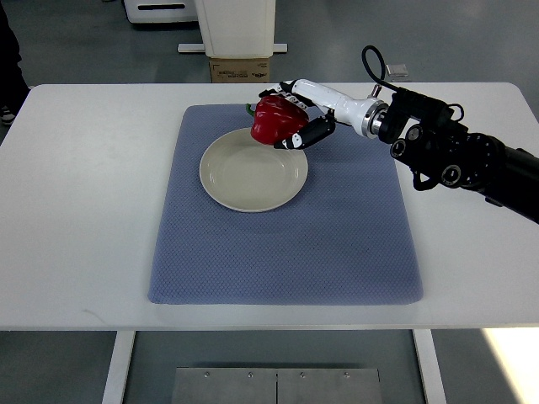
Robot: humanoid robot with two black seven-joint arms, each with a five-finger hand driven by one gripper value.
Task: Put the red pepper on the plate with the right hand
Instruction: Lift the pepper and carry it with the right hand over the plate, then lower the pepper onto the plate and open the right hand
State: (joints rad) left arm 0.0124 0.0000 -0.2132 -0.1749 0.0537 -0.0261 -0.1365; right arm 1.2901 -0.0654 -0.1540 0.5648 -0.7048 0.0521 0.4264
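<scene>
- The right hand (295, 114) is wrapped around the red pepper (274, 120), held over the upper right rim of the plate (253, 172) in upper centre frame.
- The pepper looks light, firm and glossy, likely slippery; gripping its broad body seems safest.

No legible text, label, brand, number or sign appears in the top view. The cardboard box (240, 69) on the floor at 12 o'clock, beyond the table's far edge, carries a dark printed strip on its front face; the marks are too small and blurred to read. The black forearm housing (459, 160) at 3 o'clock shows round fittings only, with no readable marking.
</scene>
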